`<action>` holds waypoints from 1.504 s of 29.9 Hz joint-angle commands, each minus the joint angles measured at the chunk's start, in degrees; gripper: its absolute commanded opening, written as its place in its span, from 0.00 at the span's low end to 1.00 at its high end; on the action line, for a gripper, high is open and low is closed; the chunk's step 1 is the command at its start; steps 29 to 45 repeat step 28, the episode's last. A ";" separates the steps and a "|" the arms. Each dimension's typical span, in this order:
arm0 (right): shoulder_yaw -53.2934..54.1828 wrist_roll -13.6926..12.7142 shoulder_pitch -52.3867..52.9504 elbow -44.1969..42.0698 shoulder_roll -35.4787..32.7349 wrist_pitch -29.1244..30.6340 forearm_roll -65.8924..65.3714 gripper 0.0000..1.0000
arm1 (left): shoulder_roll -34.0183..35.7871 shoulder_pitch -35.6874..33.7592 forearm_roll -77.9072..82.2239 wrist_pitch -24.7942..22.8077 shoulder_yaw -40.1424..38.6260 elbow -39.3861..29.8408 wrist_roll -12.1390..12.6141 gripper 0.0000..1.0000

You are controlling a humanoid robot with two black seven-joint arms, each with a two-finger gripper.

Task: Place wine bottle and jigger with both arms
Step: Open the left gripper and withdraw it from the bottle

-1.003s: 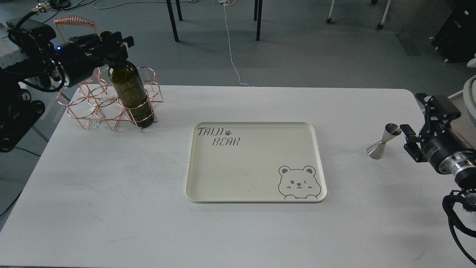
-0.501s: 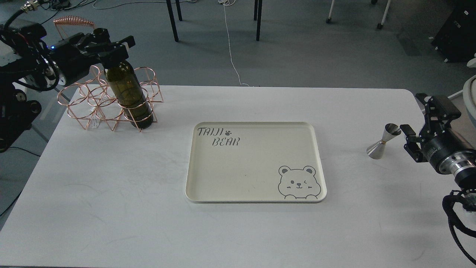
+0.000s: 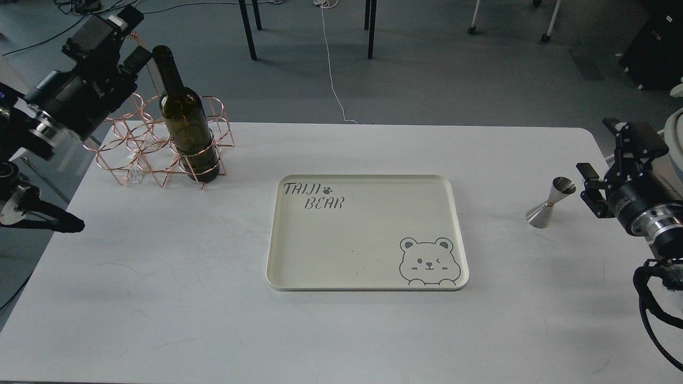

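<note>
The wine bottle (image 3: 184, 120) stands upright in the front right ring of a copper wire rack (image 3: 139, 154) at the table's back left. My left gripper (image 3: 135, 35) is open and empty, just left of the bottle's neck and apart from it. The jigger (image 3: 543, 214) stands on the table at the right. My right gripper (image 3: 598, 154) is open and empty, a little to the right of the jigger's top cup, not touching it.
A cream tray (image 3: 368, 178) with a bear drawing and the words "TAIJI BEAR" lies in the middle of the white table (image 3: 160, 293). Chair legs and cables are on the floor behind the table.
My left gripper has let go of the bottle's neck and drawn back up and to the left. The bottle now stands straighter in the rack. My right gripper has shifted slightly up and right.
</note>
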 commanded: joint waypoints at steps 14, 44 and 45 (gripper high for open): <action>-0.65 0.00 0.93 0.10 3.36 0.89 -0.35 0.99 | -21.54 17.22 -0.50 -0.74 -8.66 -6.20 4.88 0.98; -0.66 0.00 1.10 0.10 5.12 6.08 -1.84 0.99 | -23.66 17.93 3.72 -2.41 -8.66 -5.41 9.28 0.98; -0.66 0.00 1.10 0.10 5.12 6.08 -1.84 0.99 | -23.66 17.93 3.72 -2.41 -8.66 -5.41 9.28 0.98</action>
